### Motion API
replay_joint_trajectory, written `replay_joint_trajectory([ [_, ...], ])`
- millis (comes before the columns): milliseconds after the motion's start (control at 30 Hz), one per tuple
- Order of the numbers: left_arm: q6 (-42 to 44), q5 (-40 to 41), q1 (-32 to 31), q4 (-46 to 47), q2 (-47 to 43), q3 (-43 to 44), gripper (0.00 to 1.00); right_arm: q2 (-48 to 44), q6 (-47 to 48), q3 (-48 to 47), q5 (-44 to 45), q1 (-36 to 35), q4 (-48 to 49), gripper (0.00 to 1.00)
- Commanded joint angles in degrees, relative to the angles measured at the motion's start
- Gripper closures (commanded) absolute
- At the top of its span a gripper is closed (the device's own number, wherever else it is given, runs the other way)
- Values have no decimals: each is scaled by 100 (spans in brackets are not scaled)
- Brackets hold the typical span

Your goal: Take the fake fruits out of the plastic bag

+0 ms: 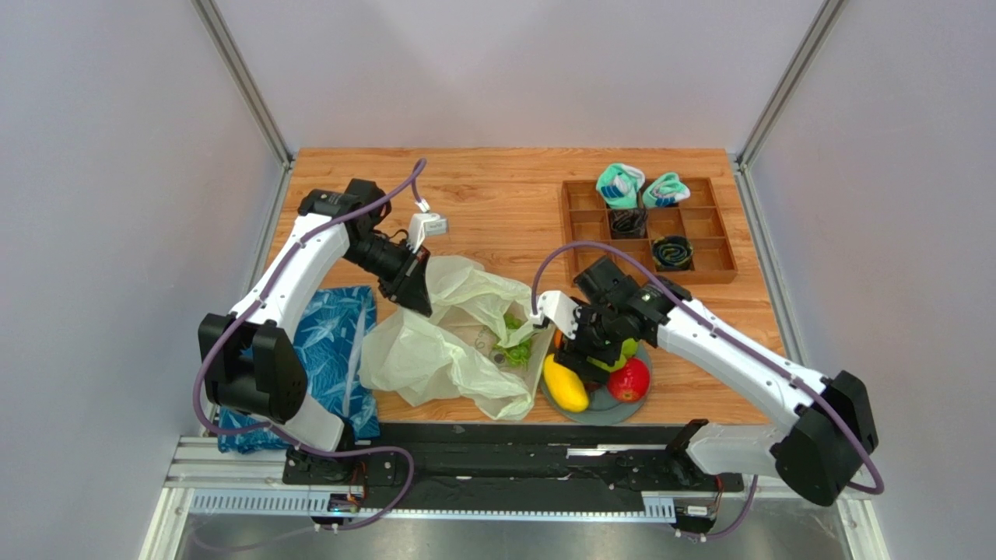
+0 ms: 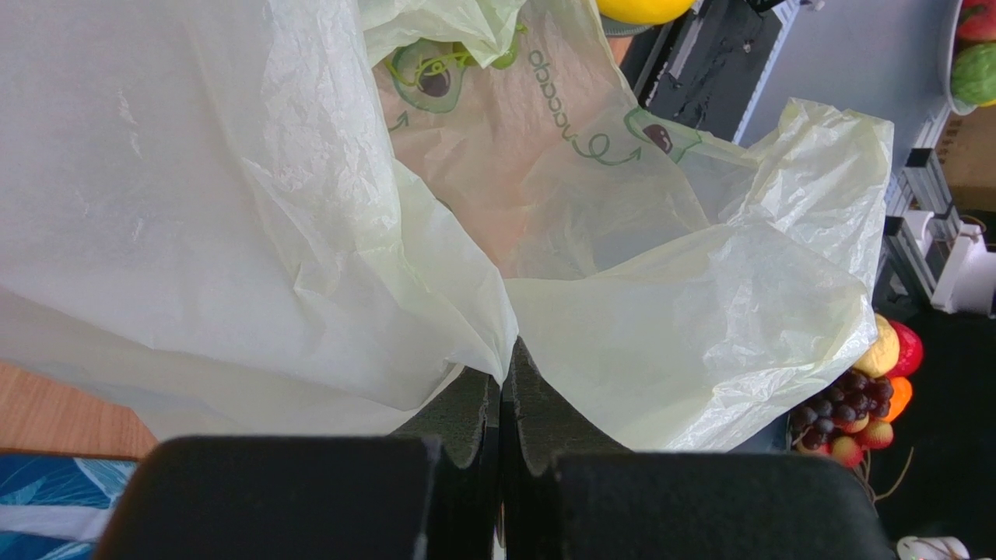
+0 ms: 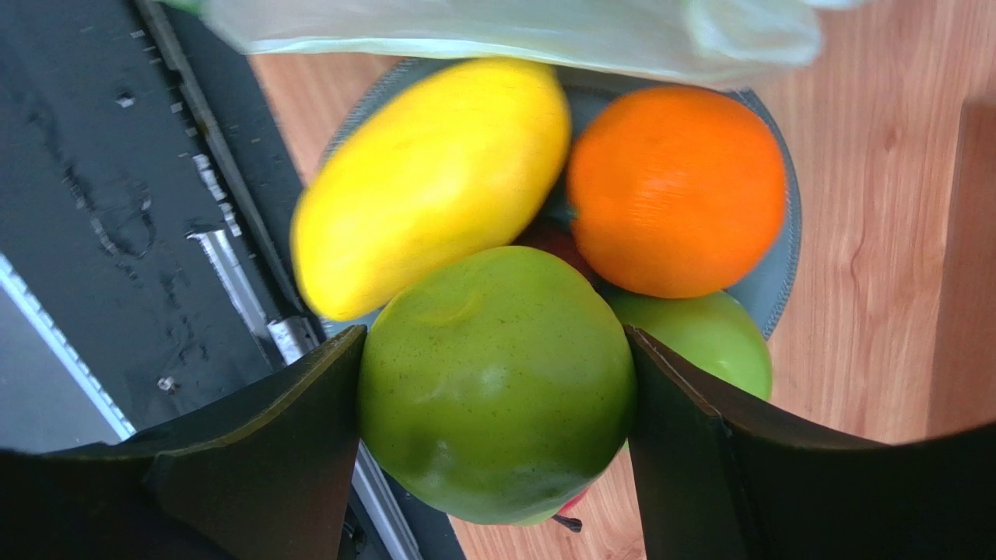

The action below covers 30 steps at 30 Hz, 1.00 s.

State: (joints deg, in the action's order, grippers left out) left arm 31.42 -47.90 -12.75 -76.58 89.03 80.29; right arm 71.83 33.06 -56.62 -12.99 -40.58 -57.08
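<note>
Gripping a green apple (image 3: 497, 385) between wide-set jaws, the right claw (image 1: 599, 352) hangs over a grey plate (image 3: 781, 274). Just beyond its fingertips lie the yellow mango (image 3: 433, 175), the orange (image 3: 676, 193) and another green fruit (image 3: 707, 338). Past those, the plastic bag (image 1: 444, 344) overlaps the plate's rim, its edge pinched in the closed left claw (image 2: 505, 391).

At the top view's centre, the plastic bag (image 1: 444, 344) half hides the grape bunch (image 1: 512, 348). In the right wrist view, the green apple (image 3: 497, 379) covers most of a red fruit (image 3: 540, 237). The left wrist view's top edge crops the yellow mango (image 2: 641, 9).
</note>
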Motion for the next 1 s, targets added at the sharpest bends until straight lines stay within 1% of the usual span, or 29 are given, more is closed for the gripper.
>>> replay_joint_trajectory([
  [0, 198, -53, -8, -121, -9, -31, 100, -775, 385, 290, 51, -669, -234, 54],
  [33, 224, -53, -8, -164, 9, -40, 100, -1037, 560, 422, 77, -967, -225, 54],
  [167, 321, -27, -8, -244, 44, -136, 100, -1812, 1044, 1282, 52, -1715, -128, 53],
  [267, 417, -35, -8, -340, 79, -198, 100, -2191, 1176, 1696, 349, -2269, 39, 52],
  [333, 488, -35, -8, -402, 97, -224, 100, -2235, 1264, 1847, 622, -2410, 153, 52],
  [500, 488, -70, -8, -402, 114, -225, 100, -2191, 1694, 2146, 1184, -2429, 758, 50],
  [600, 479, -123, -8, -420, 88, -224, 100, -2034, 1888, 2199, 1264, -2446, 900, 49],
  [700, 505, -149, -8, -411, 79, -259, 100, -2006, 1906, 2182, 1177, -2481, 848, 42],
  [733, 506, -132, -8, -419, 79, -277, 100, -2015, 1906, 2164, 1150, -2507, 821, 38],
  [800, 540, -184, -8, -419, 79, -321, 100, -2059, 1897, 2129, 1037, -2525, 647, 34],
  [833, 541, -202, -8, -420, 79, -321, 100, -2077, 1906, 2085, 992, -2534, 558, 31],
  [933, 576, -237, -8, -419, 114, -339, 100, -2173, 1932, 2041, 869, -2534, 286, 8],
  [967, 576, -255, -8, -420, 123, -330, 100, -2208, 1950, 2032, 851, -2534, 224, 6],
])
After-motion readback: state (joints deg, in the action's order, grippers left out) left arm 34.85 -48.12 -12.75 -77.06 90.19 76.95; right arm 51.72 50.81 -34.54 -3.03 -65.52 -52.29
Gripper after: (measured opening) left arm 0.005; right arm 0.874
